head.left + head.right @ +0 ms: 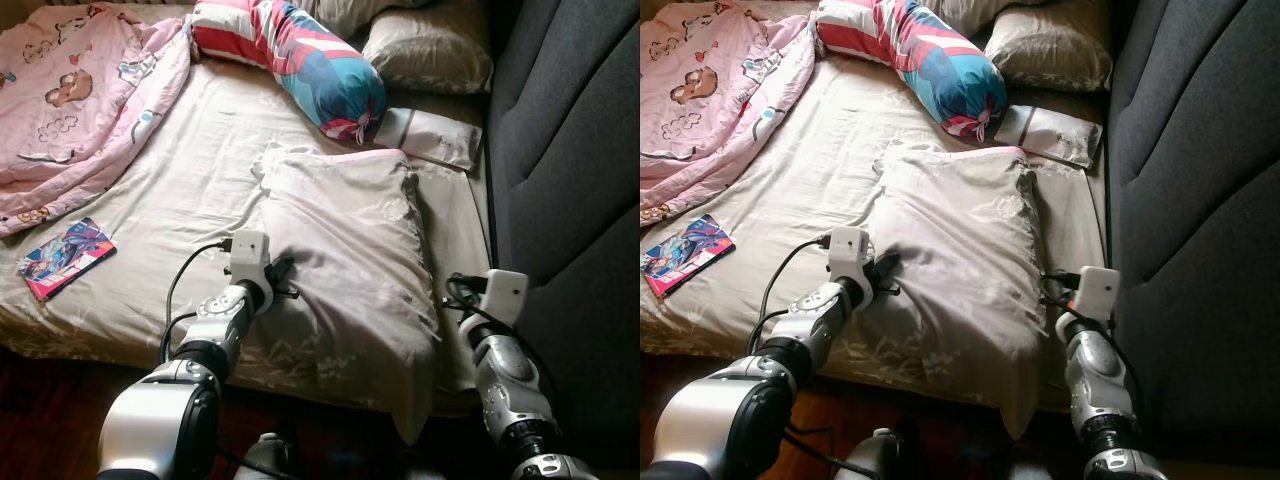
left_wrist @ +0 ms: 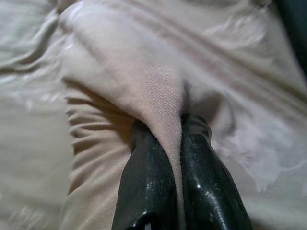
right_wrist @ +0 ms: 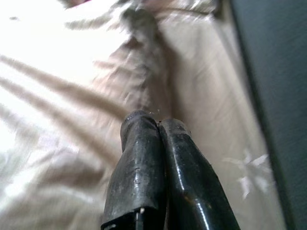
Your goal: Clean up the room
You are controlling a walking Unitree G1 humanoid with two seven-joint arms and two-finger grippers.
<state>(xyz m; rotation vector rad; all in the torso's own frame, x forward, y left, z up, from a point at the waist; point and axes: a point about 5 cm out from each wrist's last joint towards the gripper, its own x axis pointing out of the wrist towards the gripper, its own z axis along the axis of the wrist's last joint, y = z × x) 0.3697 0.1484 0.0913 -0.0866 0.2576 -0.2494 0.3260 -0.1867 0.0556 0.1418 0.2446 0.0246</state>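
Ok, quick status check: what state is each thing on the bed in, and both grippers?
Beige pillow: lying flat, left edge pinched.
Left gripper: shut on beige pillow fabric.
Right gripper: fingers together at the pillow's right side; a grip cannot be seen.
Bolster: lying across the bed head.
Pink blanket: crumpled.
Book: closed, flat on the sheet.

A striped bolster [image 1: 300, 60] in red, white and blue lies slantwise near the head of the bed [image 1: 170, 190]. Left of the bolster, a pink cartoon-print quilt [image 1: 80, 90] is bunched up. Well below the bolster and to its left, near the bed's edge, lies a colourful book [image 1: 66, 257]. Just right of the bolster's knotted end sits a flat pale item [image 1: 432, 137], possibly a packet. A beige pillow [image 1: 430, 50] rests right of the bolster, against the dark grey headboard [image 1: 570, 150].
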